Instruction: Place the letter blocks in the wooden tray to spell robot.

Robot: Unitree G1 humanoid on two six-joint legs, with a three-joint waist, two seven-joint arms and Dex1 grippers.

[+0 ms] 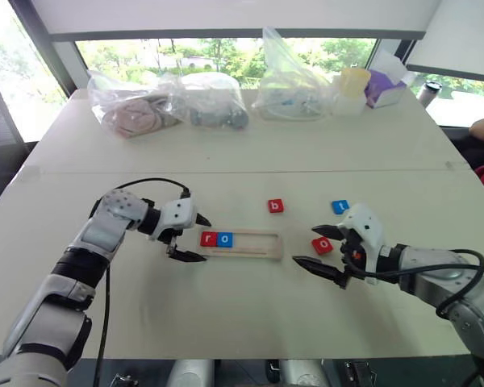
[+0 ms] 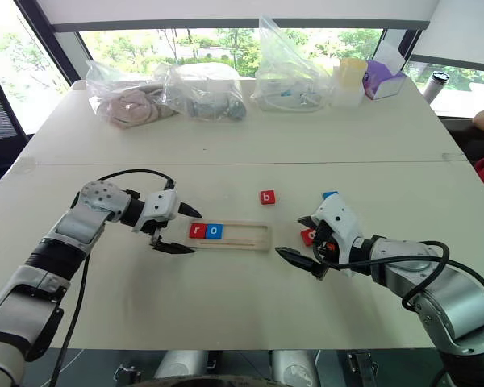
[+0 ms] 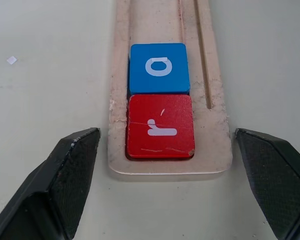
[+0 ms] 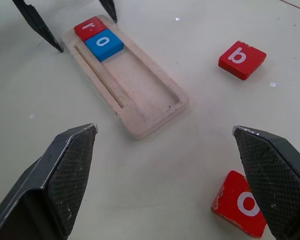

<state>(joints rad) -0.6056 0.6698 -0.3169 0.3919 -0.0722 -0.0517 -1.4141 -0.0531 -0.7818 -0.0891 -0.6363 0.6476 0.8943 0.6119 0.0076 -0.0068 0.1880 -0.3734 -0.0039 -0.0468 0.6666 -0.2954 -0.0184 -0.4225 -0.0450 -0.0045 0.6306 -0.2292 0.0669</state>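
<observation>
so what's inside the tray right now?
Two blocks at the tray's left end: red r, then blue o, touching. The rest of the slot is bare wood. Nothing covers it; the open left gripper straddles that end.

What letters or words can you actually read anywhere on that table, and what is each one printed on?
"r": white, on the red block at the end of the wooden tray.
"o": white, on the blue block touching it in the tray.
"b": white, on the loose red block lying on the table.
"o": white, on the loose red block near the right gripper.
"t": white, on the loose blue block.
Nothing on the bags and containers by the window is readable.
</observation>
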